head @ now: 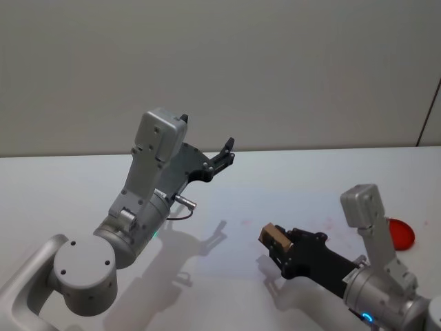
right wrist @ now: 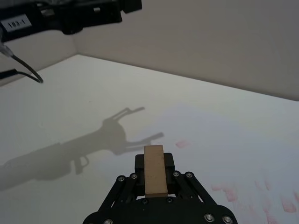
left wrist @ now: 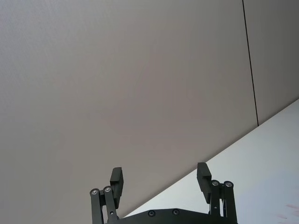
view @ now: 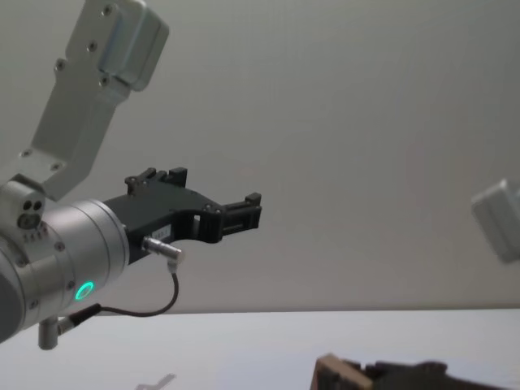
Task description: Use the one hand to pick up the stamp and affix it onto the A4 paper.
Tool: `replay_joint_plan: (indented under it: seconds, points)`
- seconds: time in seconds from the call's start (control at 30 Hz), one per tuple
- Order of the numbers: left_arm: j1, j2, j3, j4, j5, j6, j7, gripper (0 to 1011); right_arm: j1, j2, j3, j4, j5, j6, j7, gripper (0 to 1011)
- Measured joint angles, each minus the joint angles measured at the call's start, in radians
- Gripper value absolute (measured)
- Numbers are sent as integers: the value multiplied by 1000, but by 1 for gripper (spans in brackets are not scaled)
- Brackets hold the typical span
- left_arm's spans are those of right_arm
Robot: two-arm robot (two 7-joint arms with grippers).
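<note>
My right gripper (head: 274, 239) is shut on the stamp (head: 276, 238), a small light-brown wooden block that sticks out past the black fingers (right wrist: 169, 161). In the right wrist view the stamp (right wrist: 154, 170) points out over the white table (right wrist: 224, 121), which carries faint pink marks (right wrist: 181, 144). It hangs a little above the surface and casts a shadow beneath. I cannot make out the A4 paper's edges on the white surface. My left gripper (head: 226, 153) is raised high in the air, open and holding nothing, and shows against the wall in the left wrist view (left wrist: 159, 170).
A red round disc (head: 402, 233) lies on the table at the right, behind the right arm. The big left arm (head: 148, 200) stands over the table's left half. A bare grey wall (head: 275, 69) runs behind the table.
</note>
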Motion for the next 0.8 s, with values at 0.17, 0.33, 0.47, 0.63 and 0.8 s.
replay_joint_plan:
  seconds: [0.17,0.33,0.47,0.63,0.8]
  points:
    - [0,0,0,0,0,0,0,1001,-8,11,10,-33,29,2,-7,220]
    - [0,0,0,0,0,0,0,1001,-17,32,27,-59,56,-2,-21,220]
    - [0,0,0,0,0,0,0,1001,-26,53,45,-68,70,-14,-36,220]
    - [0,0,0,0,0,0,0,1001,-35,79,66,-68,79,-30,-54,220]
    - [0,0,0,0,0,0,0,1001,-45,110,91,-53,83,-50,-77,220]
